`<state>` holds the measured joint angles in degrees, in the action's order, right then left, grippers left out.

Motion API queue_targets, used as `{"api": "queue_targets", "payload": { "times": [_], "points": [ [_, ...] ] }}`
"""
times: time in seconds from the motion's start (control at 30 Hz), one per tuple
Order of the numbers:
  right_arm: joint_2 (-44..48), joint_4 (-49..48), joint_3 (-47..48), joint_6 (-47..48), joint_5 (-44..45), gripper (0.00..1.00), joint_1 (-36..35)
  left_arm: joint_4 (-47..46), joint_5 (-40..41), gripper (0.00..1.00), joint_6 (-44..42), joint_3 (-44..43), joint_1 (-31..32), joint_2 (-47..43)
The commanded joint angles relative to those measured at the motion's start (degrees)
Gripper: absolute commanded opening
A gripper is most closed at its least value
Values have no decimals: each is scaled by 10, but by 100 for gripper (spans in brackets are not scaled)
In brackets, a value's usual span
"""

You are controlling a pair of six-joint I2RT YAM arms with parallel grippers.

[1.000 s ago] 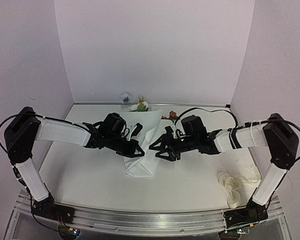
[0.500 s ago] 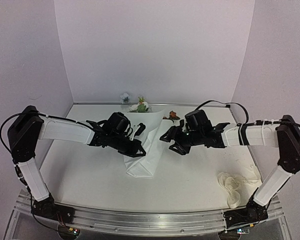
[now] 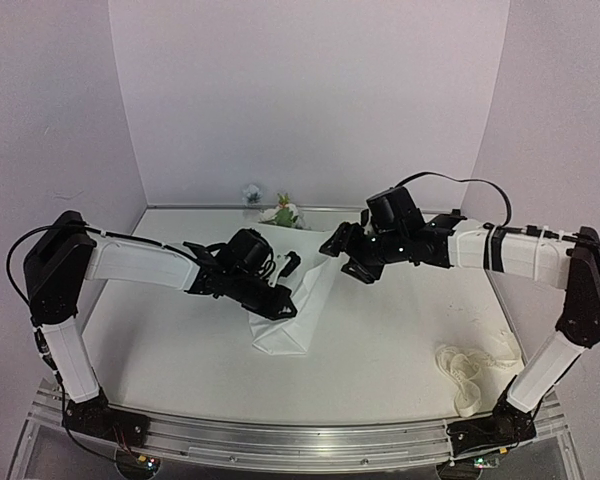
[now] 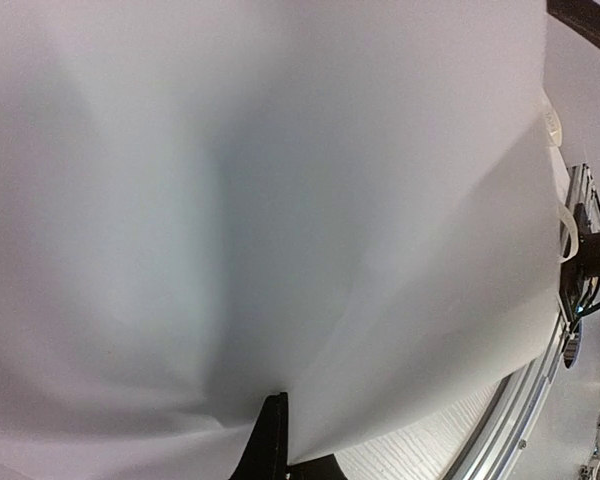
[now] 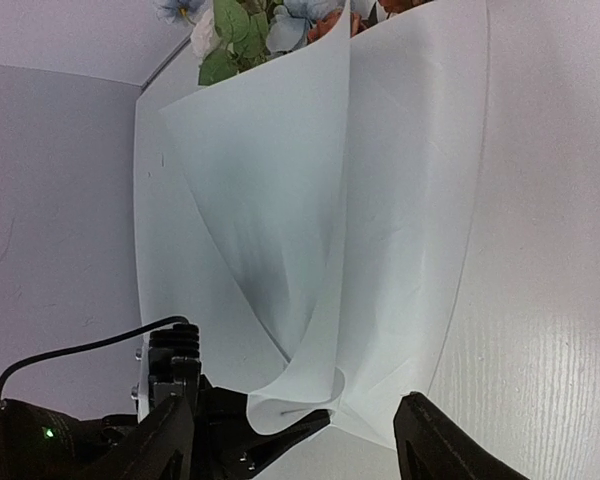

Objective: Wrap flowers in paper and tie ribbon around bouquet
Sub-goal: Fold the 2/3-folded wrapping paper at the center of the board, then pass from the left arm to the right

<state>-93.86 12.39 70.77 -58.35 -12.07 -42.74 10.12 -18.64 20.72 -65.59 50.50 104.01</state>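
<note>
Top external view: left gripper (image 3: 279,303) low over the white table (image 3: 170,350), jaws closed and clamped on a fold of the large thin white translucent sheet of paper (image 3: 292,328), about mid-length on its left side. Paper lies as a loose cone at table centre, narrow end toward the arms, wide mouth toward the back wall. Small bunch of artificial flowers (image 3: 280,212), pale blue-white and rust-orange blooms with green leaves, shows at the far mouth of the cone; stems hidden inside. Right gripper (image 3: 338,255) hangs just right of the cone's upper edge, jaws apart, nothing between them. Right wrist view: both dark fingers (image 5: 435,440) spread wide at the bottom of frame, paper folded over itself beyond them, blooms at the top edge. Left wrist view: paper fills nearly the whole frame, one dark fingertip (image 4: 270,440) at its lower edge. Long narrow cream-white fabric ribbon (image 3: 467,372) lies bunched near the right arm's base, well apart from the paper
</note>
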Motion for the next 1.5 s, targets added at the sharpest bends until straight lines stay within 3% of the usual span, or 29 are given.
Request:
{"api": "queue_targets", "payload": {
  "times": [0.0,0.33,0.4,0.5,0.6,0.67,0.73,0.87,0.97,1.27,1.37,1.47],
  "points": [
    [-32,47,46,14,17,69,1,8,18,0,-18,-24,6,3],
    [-114,72,120,4,8,51,2,9,30,0,-23,-23,9,2],
    [-121,74,126,3,10,42,2,8,31,0,-25,-22,9,0],
    [-130,79,132,5,9,15,4,7,32,0,-24,-18,9,-5],
    [-136,81,135,23,3,1,8,5,33,2,-19,-11,9,-19],
    [-140,80,135,47,-5,0,11,2,30,12,-11,-2,9,-36],
    [-147,71,135,77,-20,0,13,-6,25,30,3,12,10,-65],
    [-161,14,128,122,-70,0,20,-26,12,46,39,47,5,-118],
    [-168,-22,127,146,-101,0,22,-52,-8,45,80,81,-19,-142],
    [-193,-101,113,159,-156,0,38,-119,-89,21,155,139,-73,-102],
    [-197,-106,113,159,-164,0,40,-142,-104,22,169,157,-74,-109],
    [-202,-106,118,159,-167,0,41,-160,-125,33,169,166,-74,-132]
  ]
}}
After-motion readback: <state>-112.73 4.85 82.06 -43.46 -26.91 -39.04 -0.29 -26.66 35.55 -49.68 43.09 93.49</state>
